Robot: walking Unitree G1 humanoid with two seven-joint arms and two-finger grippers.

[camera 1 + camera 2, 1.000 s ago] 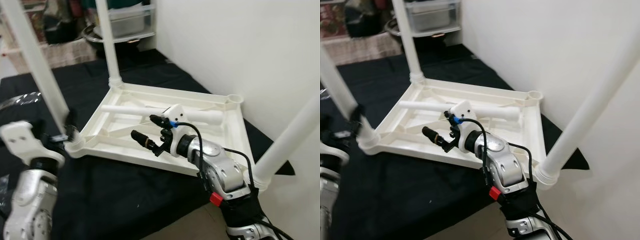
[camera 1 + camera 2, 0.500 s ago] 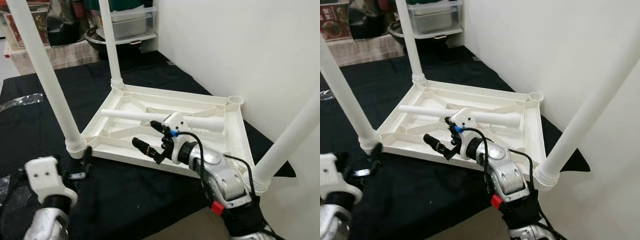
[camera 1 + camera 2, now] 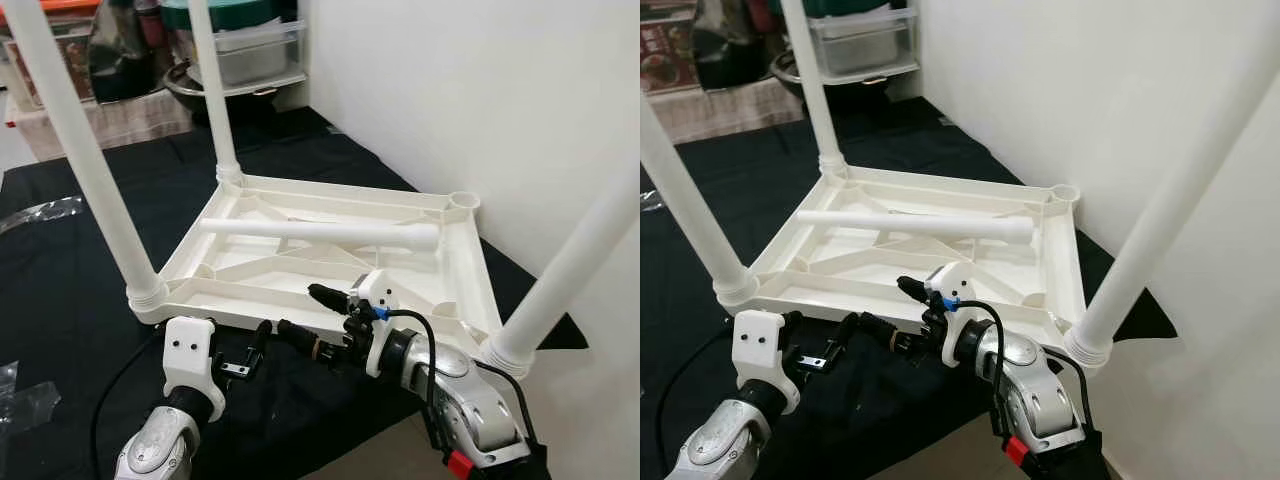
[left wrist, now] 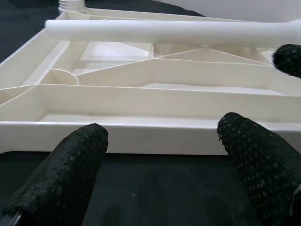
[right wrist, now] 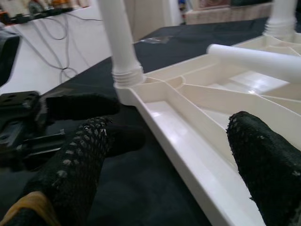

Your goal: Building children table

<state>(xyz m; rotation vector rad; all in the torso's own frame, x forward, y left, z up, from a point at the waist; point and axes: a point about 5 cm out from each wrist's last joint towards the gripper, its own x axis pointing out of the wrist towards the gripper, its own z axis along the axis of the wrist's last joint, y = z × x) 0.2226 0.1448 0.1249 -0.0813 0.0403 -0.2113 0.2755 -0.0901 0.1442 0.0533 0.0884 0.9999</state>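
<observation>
Left gripper (image 3: 258, 343), fingers apart, and right gripper (image 3: 308, 318), fingers apart, are hovering just before the near rim of the upturned white plastic children's table (image 3: 455, 262), which is lying on a black cloth (image 3: 70, 290). Three legs (image 3: 75, 150) are standing screwed into corners; a loose fourth leg (image 3: 320, 231) is lying across the ribbed underside. Storage drawers (image 3: 250, 55) and white wall (image 3: 480, 90) are standing beyond.

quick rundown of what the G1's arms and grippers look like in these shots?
Both arms are silver metallic shells. The right gripper has two long black fingers with a dotted, textured surface, a white plastic housing with a small blue mark, and a black cable looping back along the forearm; a red tab sits near the elbow. The left gripper has the same black fingers, a white mount block with two small holes, and a black cable.
</observation>
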